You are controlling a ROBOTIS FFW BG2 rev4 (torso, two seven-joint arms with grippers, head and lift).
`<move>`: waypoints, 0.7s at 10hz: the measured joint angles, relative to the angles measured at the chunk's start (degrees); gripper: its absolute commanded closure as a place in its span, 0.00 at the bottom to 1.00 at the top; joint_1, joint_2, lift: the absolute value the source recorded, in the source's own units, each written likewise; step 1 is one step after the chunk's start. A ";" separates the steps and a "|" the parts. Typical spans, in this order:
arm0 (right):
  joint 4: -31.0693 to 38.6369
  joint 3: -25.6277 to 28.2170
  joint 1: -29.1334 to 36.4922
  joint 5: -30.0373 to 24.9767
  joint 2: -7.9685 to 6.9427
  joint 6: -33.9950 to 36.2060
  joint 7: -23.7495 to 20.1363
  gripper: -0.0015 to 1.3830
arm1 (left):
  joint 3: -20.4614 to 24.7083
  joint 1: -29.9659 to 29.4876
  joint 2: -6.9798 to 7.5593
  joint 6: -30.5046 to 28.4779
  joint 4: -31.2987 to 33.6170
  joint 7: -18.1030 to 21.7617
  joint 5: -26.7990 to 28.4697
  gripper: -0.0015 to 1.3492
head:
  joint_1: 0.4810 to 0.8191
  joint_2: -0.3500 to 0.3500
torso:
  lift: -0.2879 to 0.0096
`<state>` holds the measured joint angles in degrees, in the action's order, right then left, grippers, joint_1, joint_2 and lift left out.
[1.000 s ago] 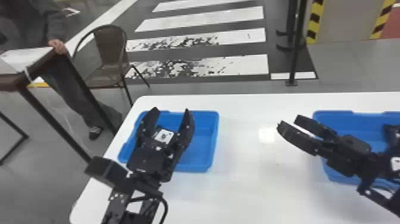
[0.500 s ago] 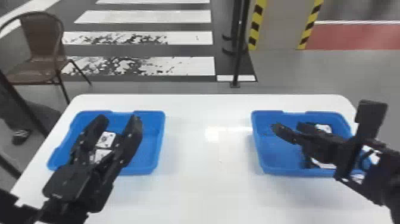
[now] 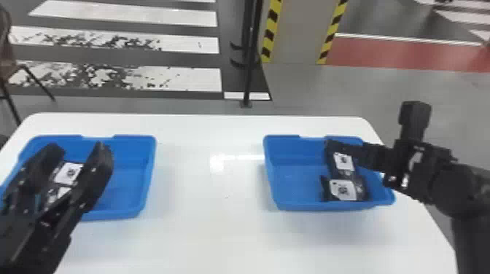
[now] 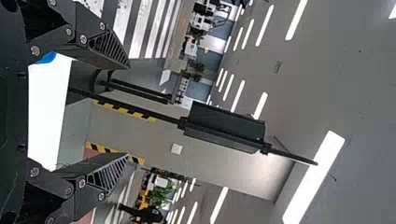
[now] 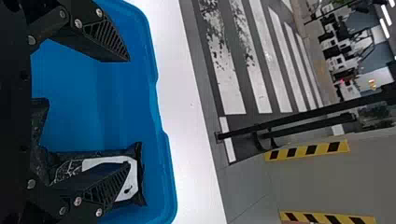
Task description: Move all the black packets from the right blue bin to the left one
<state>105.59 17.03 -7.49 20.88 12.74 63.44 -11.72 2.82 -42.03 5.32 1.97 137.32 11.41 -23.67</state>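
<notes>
The right pincer (image 3: 341, 146) gapes wide over black packets (image 3: 342, 189), blue bin (image 3: 317, 206) walls around, pole (image 3: 251, 54) beyond.

The left gripper (image 3: 79, 148) and right gripper (image 3: 342, 146) both have fingers spread.

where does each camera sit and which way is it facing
Head view: on the head, looking forward and down at the table, left bin and right bin; both arms show.
Left wrist view: on the left wrist, looking beyond the table toward the pillar; the open left gripper shows.
Right wrist view: on the right wrist, facing the right bin, a black packet and floor beyond; the open right gripper shows.
Head and right wrist views share the right bin.
</notes>
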 measured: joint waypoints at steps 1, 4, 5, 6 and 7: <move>-1.45 0.08 -2.67 -1.09 0.20 4.32 1.18 0.18 | 0.00 0.06 0.03 0.06 0.00 0.00 0.02 0.30 | 0.63 0.26 | 0.50; -9.53 -0.03 -10.43 -4.58 0.27 12.72 3.18 0.21 | 0.14 0.17 0.00 0.16 0.00 0.01 0.14 0.30 | 0.63 0.23 | 0.50; -13.40 -0.16 -12.91 -5.76 0.36 13.19 3.21 0.21 | 0.15 0.24 0.01 0.16 0.00 0.01 0.14 0.30 | 0.63 0.23 | 0.50; -16.38 -0.30 -14.65 -6.37 0.48 13.38 3.23 0.21 | 0.15 0.26 0.01 0.15 0.00 0.01 0.13 0.30 | 0.63 0.23 | 0.50; -19.17 -0.36 -16.19 -6.62 0.59 13.47 3.22 0.21 | 0.20 0.26 0.01 0.06 -0.01 0.01 0.07 0.30 | 0.63 0.22 | 0.50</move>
<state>86.42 16.67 -23.68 14.26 13.33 76.90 -8.50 3.02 -41.76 5.32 2.03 137.31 11.42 -23.60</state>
